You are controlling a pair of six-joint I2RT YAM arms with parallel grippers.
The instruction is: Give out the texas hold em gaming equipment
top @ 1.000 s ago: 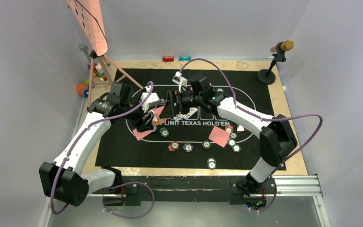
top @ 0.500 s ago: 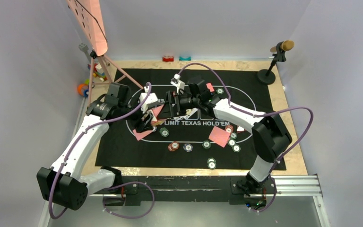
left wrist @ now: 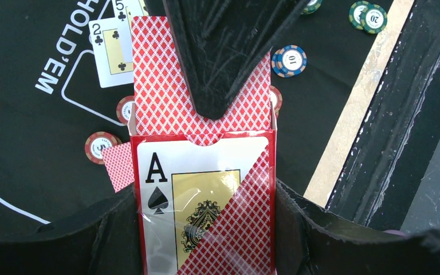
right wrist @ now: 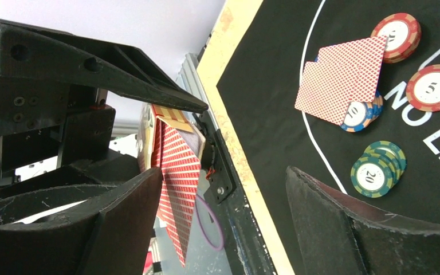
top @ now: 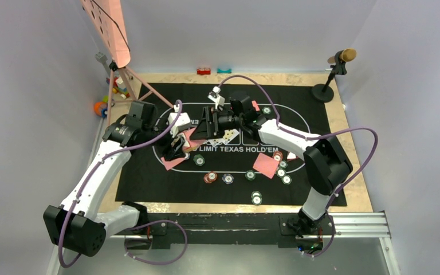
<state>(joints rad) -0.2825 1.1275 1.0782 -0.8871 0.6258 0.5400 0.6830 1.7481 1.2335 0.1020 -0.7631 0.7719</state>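
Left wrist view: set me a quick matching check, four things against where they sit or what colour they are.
Things
1. card box
2. two of clubs
3. chip marked 10
4. chip marked 5

Place, colour or state
A. red with white edge marks
B. lying face up on the mat
C. clamped in the left gripper
D. blue and orange

Pairs: 1-C, 2-B, 3-D, 4-A
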